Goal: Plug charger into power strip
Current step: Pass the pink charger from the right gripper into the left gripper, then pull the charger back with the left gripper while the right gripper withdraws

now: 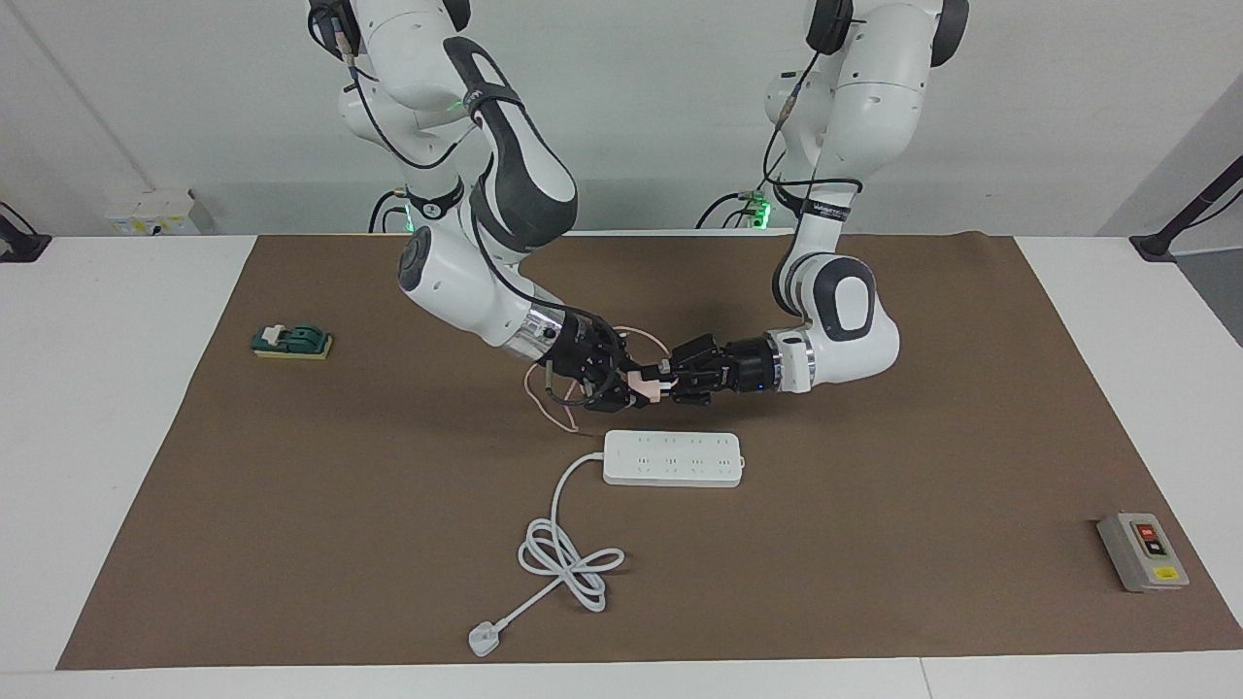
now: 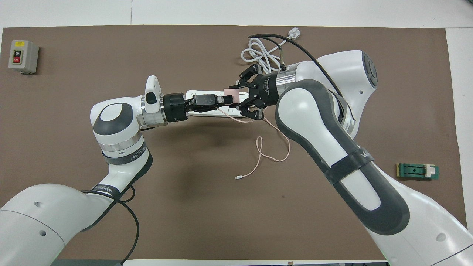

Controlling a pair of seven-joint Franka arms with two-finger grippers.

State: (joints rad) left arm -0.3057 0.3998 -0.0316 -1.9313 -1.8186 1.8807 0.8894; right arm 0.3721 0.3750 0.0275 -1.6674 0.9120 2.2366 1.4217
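The pale pink charger (image 1: 646, 386) hangs in the air between both grippers, well above the table and over the white power strip (image 1: 673, 458). My right gripper (image 1: 629, 383) is shut on it from the right arm's end. My left gripper (image 1: 668, 381) is shut on its other end. In the overhead view the charger (image 2: 232, 93) and left gripper (image 2: 228, 99) cover much of the strip (image 2: 207, 113), and the right gripper (image 2: 240, 98) meets them. The thin pink cable (image 2: 273, 157) trails down onto the mat.
The strip's thick white cord (image 1: 568, 558) lies coiled farther from the robots, ending in a white plug (image 1: 482, 639). A grey button box (image 1: 1142, 551) sits toward the left arm's end. A green and yellow block (image 1: 291, 341) sits toward the right arm's end.
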